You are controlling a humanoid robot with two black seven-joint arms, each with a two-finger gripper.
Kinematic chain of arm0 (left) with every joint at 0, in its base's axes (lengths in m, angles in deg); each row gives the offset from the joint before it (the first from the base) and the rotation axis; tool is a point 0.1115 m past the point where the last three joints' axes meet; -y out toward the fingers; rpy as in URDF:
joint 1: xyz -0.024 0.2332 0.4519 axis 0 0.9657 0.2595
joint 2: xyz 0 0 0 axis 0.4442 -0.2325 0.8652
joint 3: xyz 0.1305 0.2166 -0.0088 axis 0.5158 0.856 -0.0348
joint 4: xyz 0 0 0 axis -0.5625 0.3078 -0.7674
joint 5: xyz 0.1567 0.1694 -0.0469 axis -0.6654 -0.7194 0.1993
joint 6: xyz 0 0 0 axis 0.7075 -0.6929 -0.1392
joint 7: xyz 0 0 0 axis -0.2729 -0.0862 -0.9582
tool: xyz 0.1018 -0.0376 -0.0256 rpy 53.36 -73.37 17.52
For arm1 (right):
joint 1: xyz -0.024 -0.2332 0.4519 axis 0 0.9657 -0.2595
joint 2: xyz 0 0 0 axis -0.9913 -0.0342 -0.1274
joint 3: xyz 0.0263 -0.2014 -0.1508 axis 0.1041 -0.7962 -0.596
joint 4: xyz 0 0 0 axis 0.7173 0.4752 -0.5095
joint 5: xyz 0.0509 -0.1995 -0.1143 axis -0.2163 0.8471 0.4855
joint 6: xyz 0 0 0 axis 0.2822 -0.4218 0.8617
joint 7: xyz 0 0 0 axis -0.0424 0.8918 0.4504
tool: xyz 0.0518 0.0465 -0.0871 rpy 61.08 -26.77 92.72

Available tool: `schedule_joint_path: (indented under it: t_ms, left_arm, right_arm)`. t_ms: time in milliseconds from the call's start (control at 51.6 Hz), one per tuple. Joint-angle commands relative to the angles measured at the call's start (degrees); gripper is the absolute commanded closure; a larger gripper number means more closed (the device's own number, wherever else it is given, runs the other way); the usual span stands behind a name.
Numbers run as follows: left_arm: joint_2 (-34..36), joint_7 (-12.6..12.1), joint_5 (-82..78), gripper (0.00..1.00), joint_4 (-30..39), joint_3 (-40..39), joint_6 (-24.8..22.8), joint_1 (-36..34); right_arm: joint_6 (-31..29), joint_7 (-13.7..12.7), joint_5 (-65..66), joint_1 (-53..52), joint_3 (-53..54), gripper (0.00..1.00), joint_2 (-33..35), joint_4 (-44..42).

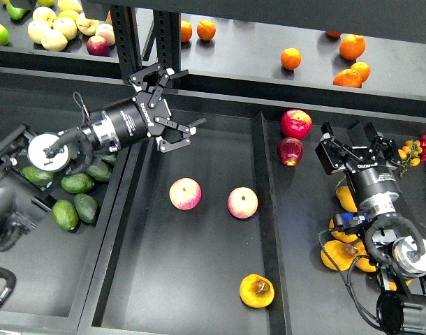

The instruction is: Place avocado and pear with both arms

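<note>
The pear [257, 290], golden yellow-orange with a brown dimple, lies at the front right of the middle tray [199, 265]. Several green avocados lie in the left tray. The darkest one [86, 207] sits among them, and I cannot tell for sure that it is the task's avocado. My left gripper [183, 99] is open and empty, above the back left corner of the middle tray, away from the avocados. My right gripper [348, 138] is open and empty over the right tray, next to a dark red apple [290, 151].
Two pink-and-yellow apples [185, 193] [242, 202] lie mid-tray. A second red apple [295, 123] lies in the right tray. More yellow pears [337, 255] lie under my right arm. Oranges [290, 58] lie on the back shelf. A divider wall [263, 209] separates the middle and right trays.
</note>
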Motion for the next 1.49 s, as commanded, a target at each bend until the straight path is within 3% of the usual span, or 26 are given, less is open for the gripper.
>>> schedule_joint_path:
  t_ms: [0, 194, 562, 755, 871, 1026, 1472]
  left_arm:
    - [-4.54, 0.01, 0.18, 0.02, 2.1, -6.0, -0.01, 4.36]
    - [-6.75, 0.01, 1.14, 0.02, 8.86, -12.86, -0.01, 10.87]
    - [-6.75, 0.01, 3.08, 0.01, 12.3, -12.42, -0.01, 17.73]
    - [-6.75, 0.01, 3.34, 0.01, 12.38, -11.46, -0.01, 23.0]
    - [-6.75, 0.01, 3.6, 0.01, 12.47, -10.41, -0.01, 25.64]
    - [-6.75, 0.01, 3.6, 0.01, 14.05, -8.65, -0.01, 28.54]
    - [-6.75, 0.01, 3.69, 0.01, 15.81, -6.45, -0.01, 32.85]
  right_arm:
    - [0.01, -0.11, 0.0, 0.71, -1.07, 0.0, 2.5, -0.07]
    - [0.01, -3.45, -0.09, 2.29, -1.86, 0.0, 4.53, 0.37]
    - [-1.39, -11.98, -0.18, 3.96, -5.02, 0.0, 9.45, 0.72]
    - [-6.75, -12.33, -0.09, 4.05, -10.91, 0.0, 14.1, 0.81]
    - [-13.08, -12.42, 0.61, 3.96, -15.39, 0.0, 16.66, 2.39]
    - [-18.44, -15.9, 6.23, 3.88, -19.26, 0.0, 22.01, 2.48]
    - [-23.51, -15.9, 18.62, -5.43, -34.73, 0.0, 33.79, 2.21]
